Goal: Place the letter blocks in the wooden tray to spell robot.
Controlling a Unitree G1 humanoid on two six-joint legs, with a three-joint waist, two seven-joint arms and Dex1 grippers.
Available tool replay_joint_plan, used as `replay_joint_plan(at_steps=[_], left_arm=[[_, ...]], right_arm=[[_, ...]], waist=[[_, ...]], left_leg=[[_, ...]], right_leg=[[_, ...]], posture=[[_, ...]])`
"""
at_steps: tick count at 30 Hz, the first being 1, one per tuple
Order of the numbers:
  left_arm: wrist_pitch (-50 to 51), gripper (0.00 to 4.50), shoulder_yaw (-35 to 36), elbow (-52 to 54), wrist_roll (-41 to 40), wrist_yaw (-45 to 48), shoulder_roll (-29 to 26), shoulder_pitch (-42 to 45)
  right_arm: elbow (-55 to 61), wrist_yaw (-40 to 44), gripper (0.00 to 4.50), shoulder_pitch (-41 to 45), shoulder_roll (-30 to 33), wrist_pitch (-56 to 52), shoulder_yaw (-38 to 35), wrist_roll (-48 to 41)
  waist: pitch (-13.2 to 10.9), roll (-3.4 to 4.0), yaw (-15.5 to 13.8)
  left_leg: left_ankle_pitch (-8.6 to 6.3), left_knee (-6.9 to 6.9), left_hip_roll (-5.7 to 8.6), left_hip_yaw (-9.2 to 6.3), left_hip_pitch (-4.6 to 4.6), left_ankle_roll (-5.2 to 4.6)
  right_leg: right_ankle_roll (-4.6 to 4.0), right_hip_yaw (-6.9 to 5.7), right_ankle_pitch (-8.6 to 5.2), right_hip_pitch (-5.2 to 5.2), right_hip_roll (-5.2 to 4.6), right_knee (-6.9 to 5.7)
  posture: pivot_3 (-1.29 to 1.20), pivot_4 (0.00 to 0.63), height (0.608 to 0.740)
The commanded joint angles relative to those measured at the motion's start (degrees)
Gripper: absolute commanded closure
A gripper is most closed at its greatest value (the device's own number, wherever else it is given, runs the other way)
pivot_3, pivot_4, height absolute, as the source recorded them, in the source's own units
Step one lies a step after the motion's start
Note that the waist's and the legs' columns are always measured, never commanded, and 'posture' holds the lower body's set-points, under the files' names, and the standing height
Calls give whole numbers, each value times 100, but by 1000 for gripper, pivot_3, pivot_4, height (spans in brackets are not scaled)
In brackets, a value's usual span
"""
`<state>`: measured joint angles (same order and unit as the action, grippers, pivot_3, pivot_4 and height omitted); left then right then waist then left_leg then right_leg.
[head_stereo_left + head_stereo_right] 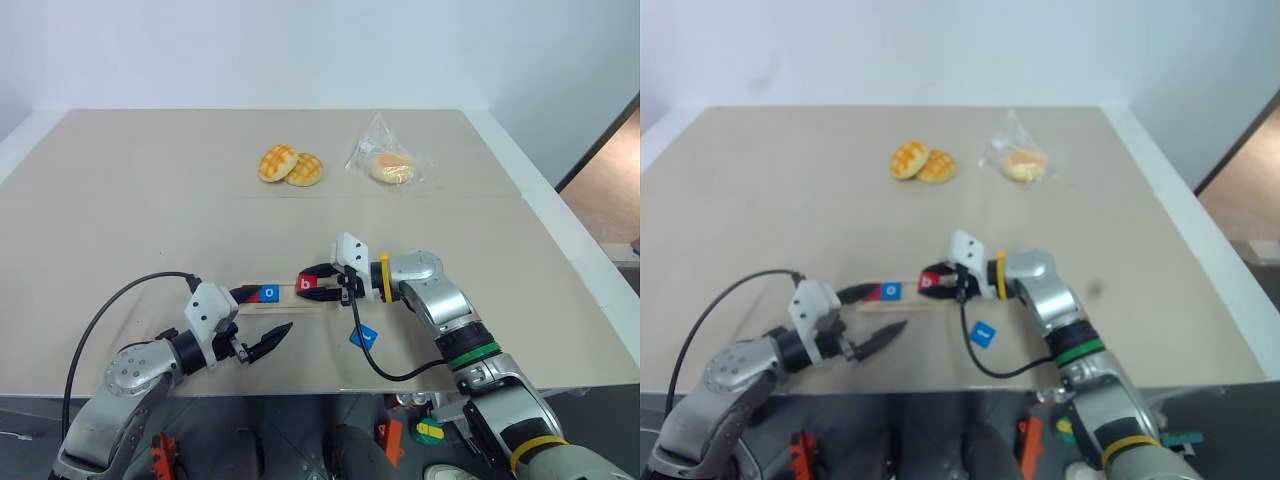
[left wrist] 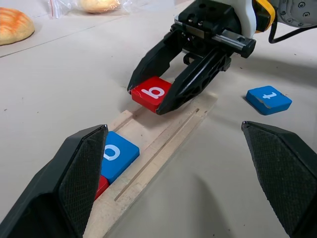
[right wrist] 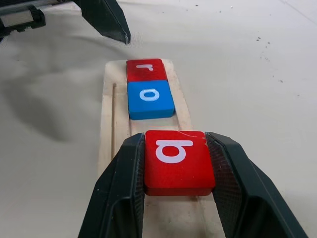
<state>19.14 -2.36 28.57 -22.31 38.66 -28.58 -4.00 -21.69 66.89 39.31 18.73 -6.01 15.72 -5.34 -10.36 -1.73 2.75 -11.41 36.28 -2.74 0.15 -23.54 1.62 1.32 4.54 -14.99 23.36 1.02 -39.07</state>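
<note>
The wooden tray (image 2: 163,134) lies near the table's front edge. A red r block (image 3: 145,69) and a blue o block (image 3: 149,99) sit side by side in its left end. My right gripper (image 3: 178,163) is shut on a red b block (image 2: 152,93), held low over the tray's right part with a gap to the o. A blue t block (image 1: 364,337) lies flat on the table to the right of the tray, toward the front edge. My left gripper (image 2: 174,126) stands open at the tray's left end, one finger by it and the other out in front of the tray, holding nothing.
Two golden buns (image 1: 290,165) and a bun in a clear bag (image 1: 390,165) lie at the back of the tan table (image 1: 150,200). A black cable (image 1: 375,360) loops from the right wrist past the t block. The table's front edge is close behind both arms.
</note>
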Motion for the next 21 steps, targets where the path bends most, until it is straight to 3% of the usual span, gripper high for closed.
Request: replay_joint_plan(at_steps=[1, 11, 21], left_arm=[[-44, 0, 31, 187, 45, -35, -45, 18], [-39, 0, 0, 85, 64, 1, -30, 128], [-64, 0, -12, -12, 74, 35, 26, 207]], right_arm=[[711, -435, 2451, -143, -7, -417, -181, -88], [1906, -920, 2451, -771, 66, -827, -138, -101], [2215, -1254, 2451, -808, -124, -1113, 206, 54]], waist=[[0, 0, 0], [0, 0, -1], [0, 0, 0]], left_leg=[[0, 0, 0, 0, 0, 0], [-1, 0, 1, -1, -3, 1], [-1, 0, 1, -1, -2, 1]], right_leg=[[0, 0, 0, 0, 0, 0], [5, 0, -3, 1, -2, 0], [5, 0, -3, 2, 0, 0]], posture=[[0, 150, 740], [0, 150, 740], [0, 150, 740]])
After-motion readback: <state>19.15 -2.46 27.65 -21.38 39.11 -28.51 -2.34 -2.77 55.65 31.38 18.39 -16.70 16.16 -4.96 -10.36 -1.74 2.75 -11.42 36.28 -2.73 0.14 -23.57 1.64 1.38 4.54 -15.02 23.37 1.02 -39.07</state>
